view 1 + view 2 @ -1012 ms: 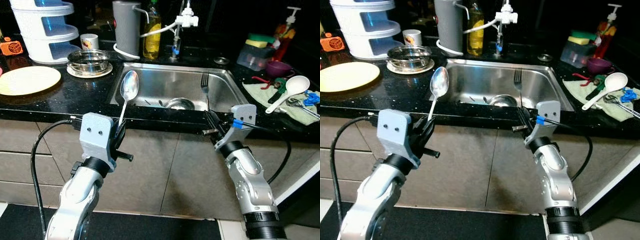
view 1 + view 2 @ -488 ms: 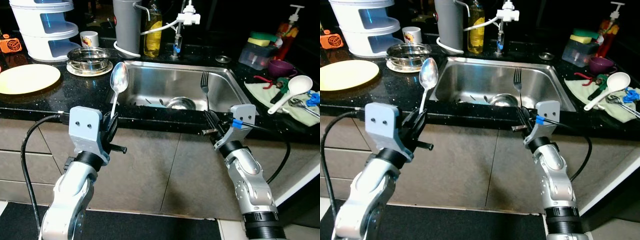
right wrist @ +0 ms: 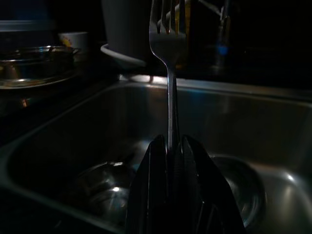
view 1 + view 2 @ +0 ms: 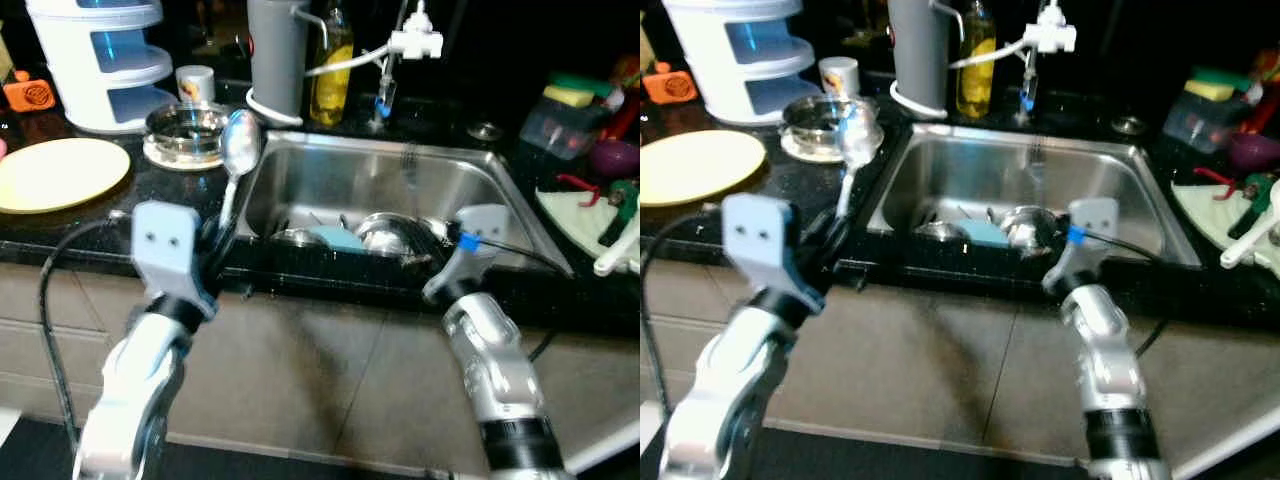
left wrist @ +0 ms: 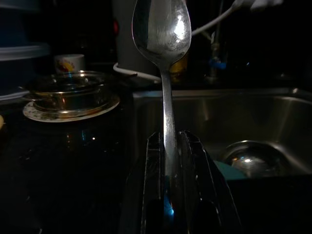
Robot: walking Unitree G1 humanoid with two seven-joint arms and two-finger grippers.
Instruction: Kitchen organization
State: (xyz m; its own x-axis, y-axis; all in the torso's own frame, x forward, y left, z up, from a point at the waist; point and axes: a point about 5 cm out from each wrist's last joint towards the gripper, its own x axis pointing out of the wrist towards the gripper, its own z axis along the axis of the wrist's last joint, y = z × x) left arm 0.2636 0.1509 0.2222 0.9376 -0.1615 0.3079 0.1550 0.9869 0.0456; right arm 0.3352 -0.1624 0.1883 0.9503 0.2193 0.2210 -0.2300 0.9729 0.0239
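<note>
Both arms were up at the near edge of the black counter (image 4: 70, 225), one on each side of the steel sink (image 4: 470, 190). The left gripper (image 5: 168, 161) was clenched on the handle of a spoon (image 4: 238, 150), holding it upright with the bowl at the top, just over the sink's left rim and near the counter's front edge. In the left wrist view the two black fingers (image 5: 153, 185) pressed flat against the handle from either side, no gap showing.

The right gripper (image 3: 170, 161) was at the sink's near rim, towards its right half, clamped on a fork (image 3: 168, 58) that stood straight up, tines at the top. In the head views the fork was only a blurred streak (image 4: 408, 170) above the basin. The whole picture was smeared there.

Down in the sink lay a round metal bowl (image 4: 385, 230) and, just left of it, a light blue piece (image 4: 335, 238) that I could not identify. The tap (image 4: 415, 45) stood at the far rim, with a yellow bottle (image 4: 332, 65) and a grey cylinder (image 4: 278, 55) to its left.

On the counter to the left sat a glass bowl on a saucer (image 4: 185, 130), a small mug (image 4: 195, 82) behind it, a white tiered stand (image 4: 105, 60) further left, and a yellow plate (image 4: 55, 172) near the front. Off to the right were a clear box with a yellow sponge (image 4: 570, 100) and a white ladle (image 4: 620, 255) on a cloth.
</note>
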